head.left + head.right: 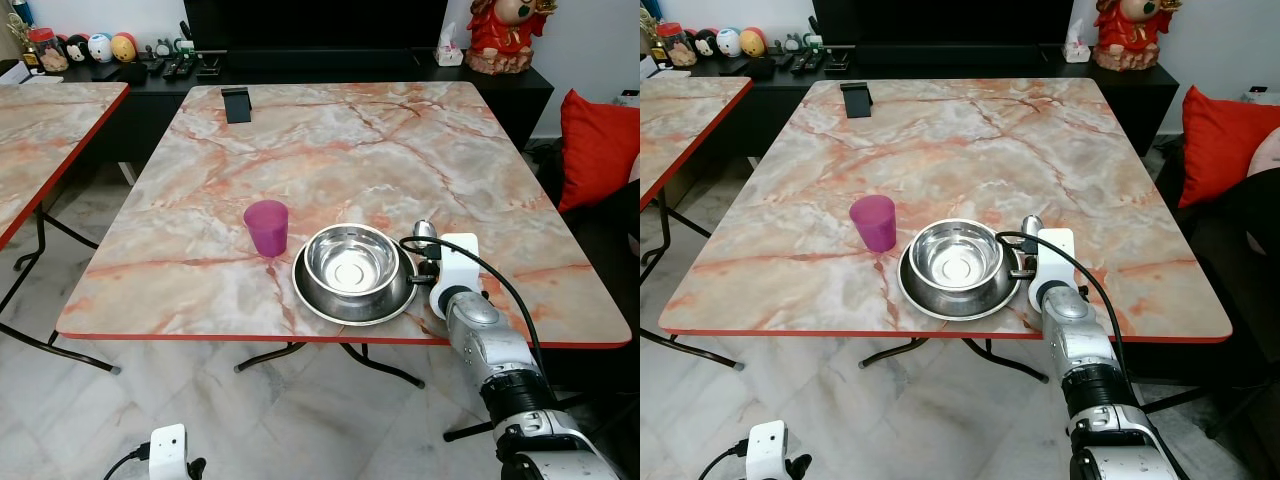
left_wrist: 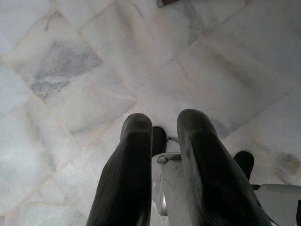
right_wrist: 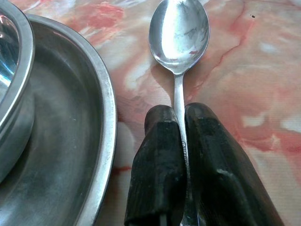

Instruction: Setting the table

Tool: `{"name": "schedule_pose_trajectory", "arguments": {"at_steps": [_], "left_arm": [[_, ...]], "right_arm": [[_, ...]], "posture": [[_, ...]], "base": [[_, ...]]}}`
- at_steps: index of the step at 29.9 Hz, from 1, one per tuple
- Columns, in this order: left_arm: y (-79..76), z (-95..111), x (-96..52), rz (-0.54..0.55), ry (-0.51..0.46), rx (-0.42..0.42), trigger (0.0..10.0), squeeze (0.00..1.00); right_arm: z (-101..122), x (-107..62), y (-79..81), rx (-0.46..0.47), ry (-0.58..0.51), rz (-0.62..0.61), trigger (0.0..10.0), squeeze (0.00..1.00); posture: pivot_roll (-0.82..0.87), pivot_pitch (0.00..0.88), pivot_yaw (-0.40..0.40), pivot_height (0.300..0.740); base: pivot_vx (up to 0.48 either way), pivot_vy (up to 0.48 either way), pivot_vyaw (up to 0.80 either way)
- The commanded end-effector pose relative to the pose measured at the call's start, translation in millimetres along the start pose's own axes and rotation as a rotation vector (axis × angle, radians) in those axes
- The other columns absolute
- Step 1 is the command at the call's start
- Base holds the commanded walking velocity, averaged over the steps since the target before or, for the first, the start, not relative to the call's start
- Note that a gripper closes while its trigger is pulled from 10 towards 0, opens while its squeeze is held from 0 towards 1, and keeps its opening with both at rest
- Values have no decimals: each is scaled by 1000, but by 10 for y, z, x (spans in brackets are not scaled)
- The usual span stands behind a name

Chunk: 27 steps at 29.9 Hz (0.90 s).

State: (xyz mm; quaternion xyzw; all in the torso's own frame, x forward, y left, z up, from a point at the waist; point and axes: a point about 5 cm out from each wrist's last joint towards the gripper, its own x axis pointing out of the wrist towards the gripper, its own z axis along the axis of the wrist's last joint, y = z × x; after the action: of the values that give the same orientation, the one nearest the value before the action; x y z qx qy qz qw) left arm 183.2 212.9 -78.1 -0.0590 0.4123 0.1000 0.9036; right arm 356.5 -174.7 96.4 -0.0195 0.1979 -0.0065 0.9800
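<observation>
At 3 o'clock of the plate (image 1: 352,296), right gripper (image 3: 181,123) fingers pinch the spoon (image 3: 179,33); letting go crooked could clank it onto the rim.

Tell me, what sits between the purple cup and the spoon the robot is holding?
The steel bowl on its steel plate sits between the purple cup and the spoon, as the left eye view shows.

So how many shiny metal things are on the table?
3. A bowl sits in a plate near the table's front edge, right of the purple cup. A spoon lies just right of the plate, its handle pinched in the right hand.
</observation>
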Motion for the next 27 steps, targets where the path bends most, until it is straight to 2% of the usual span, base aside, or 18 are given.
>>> {"name": "schedule_pose_trajectory", "arguments": {"at_steps": [1, 8, 9, 13, 14, 15, 16, 27], "left_arm": [[25, -38, -9, 4, 19, 6, 10000, 0], [24, -38, -8, 5, 19, 5, 10000, 0], [23, -38, -8, 5, 19, 5, 10000, 0], [23, -38, -8, 5, 19, 6, 10000, 0], [23, -38, -8, 5, 19, 6, 10000, 0], [22, -38, -8, 4, 19, 6, 10000, 0], [22, -38, -8, 4, 19, 6, 10000, 0], [28, -37, -9, 6, 19, 8, 10000, 0]], "right_arm": [[-33, 9, 32, -9, 19, 9, 10000, 161], [-35, 10, 42, -7, 21, 8, 10000, 133], [-34, 10, 41, -6, 20, 7, 10000, 620], [-35, 10, 42, -5, 21, 7, 10000, 624], [-36, 10, 44, -5, 22, 8, 10000, 604], [-39, 10, 48, -7, 23, 8, 10000, 396], [-41, 10, 50, -8, 24, 6, 10000, 0], [-47, 14, 59, -5, 28, -1, 10000, 0]], "posture": [[14, 72, 18, 740], [15, 72, 16, 740], [15, 72, 16, 740], [14, 72, 17, 740], [14, 72, 17, 740], [14, 72, 17, 740], [14, 72, 17, 740], [17, 71, 18, 740]], "base": [[0, 0, 0], [0, 0, 0], [0, 0, 0], [0, 0, 0], [0, 0, 0], [0, 0, 0], [0, 0, 0], [0, 0, 0]]}}
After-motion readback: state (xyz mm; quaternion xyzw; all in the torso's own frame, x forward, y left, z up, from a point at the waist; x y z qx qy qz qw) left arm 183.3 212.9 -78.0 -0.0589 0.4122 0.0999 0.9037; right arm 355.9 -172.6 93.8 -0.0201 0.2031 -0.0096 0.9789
